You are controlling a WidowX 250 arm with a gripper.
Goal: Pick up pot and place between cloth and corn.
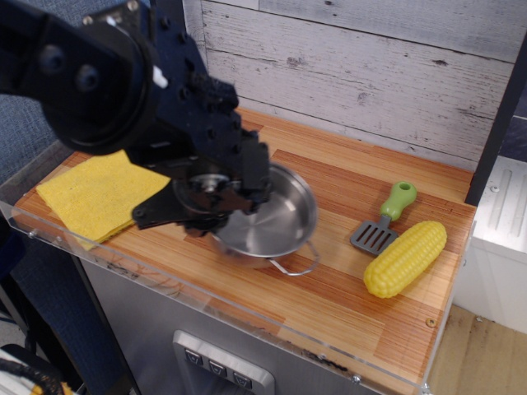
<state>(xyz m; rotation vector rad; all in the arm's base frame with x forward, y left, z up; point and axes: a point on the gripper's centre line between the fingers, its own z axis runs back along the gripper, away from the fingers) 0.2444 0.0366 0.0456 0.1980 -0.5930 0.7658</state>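
A black robot gripper (221,196) gripped the left rim of a small shiny stainless-steel pot (276,222), its jaws closed on it. The pot sat low over a striped wooden countertop (346,288), between a folded bright yellow cloth (95,193) on the left and a yellow plastic corn cob (406,257) on the right. No readable writing appeared anywhere.

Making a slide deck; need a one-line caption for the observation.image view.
Black gripper lowers steel pot onto wooden counter between yellow cloth and toy corn.
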